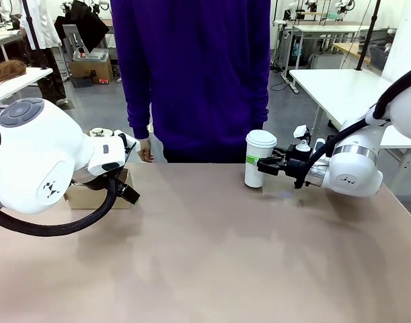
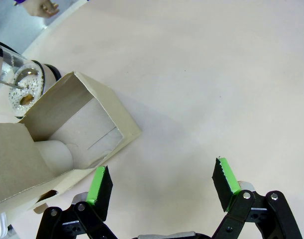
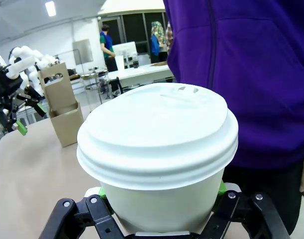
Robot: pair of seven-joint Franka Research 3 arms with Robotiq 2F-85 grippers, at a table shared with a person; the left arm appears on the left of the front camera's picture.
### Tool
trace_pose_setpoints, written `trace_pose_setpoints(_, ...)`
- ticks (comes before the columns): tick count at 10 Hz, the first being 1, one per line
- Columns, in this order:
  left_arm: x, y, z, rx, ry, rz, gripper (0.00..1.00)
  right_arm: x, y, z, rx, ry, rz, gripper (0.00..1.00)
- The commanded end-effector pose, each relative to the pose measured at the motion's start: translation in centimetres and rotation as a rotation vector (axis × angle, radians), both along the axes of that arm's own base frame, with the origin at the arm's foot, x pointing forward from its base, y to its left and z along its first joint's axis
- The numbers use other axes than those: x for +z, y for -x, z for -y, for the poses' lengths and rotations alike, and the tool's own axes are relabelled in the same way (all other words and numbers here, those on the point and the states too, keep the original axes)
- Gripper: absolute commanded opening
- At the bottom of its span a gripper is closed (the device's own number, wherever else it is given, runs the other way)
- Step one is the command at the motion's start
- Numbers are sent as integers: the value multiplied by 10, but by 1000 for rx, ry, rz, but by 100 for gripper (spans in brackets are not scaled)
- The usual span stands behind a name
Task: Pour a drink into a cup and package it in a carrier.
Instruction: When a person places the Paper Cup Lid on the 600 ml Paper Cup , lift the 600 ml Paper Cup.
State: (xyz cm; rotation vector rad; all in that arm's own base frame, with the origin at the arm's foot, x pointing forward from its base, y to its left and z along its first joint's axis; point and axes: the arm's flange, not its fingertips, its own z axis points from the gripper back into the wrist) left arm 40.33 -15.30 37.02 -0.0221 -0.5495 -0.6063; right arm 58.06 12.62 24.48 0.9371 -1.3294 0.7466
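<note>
- The right claw (image 1: pixel 262 163) is shut on the cup (image 1: pixel 260 151), with the green pads pressed against opposite sides of the white paper wall below the lid.
- The cup is held upright near the far edge of the bench (image 1: pixel 205 256), right of the middle and directly in front of the person in the purple top. Its base touches the bench.
- In the right wrist view the white plastic lid (image 3: pixel 156 124) is seen seated fully on the cup.
- The left claw (image 2: pixel 164 179) is spread wide with nothing between its fingers. It is poised over bare bench just beside the carrier (image 2: pixel 87 114).
- The brown cardboard carrier is set at the left of the bench, well apart from the cup, with one open pocket seen from above.
- A clear glass pitcher (image 2: pixel 12 79) with a metal band is seen just beyond the carrier. Something white and speckled is seen inside, with a thin metal rod.
- The person's hand (image 1: pixel 146 151) is held at the far bench edge, apart from both claws.
</note>
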Motion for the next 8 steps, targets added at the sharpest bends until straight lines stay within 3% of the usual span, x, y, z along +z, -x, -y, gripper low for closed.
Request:
trace_pose_setpoints(1, 0, 0, -1, 1, 3, 0, 100, 7, 0, -2, 0, -7, 11, 80)
trace_pose_setpoints(5, 0, 0, -1, 1, 3, 0, 100, 0, 0, 0, 0, 0, 0, 80)
trace_pose_setpoints(8, 0, 0, -1, 1, 3, 0, 100, 90, 22, 8, 49, 16, 26, 80)
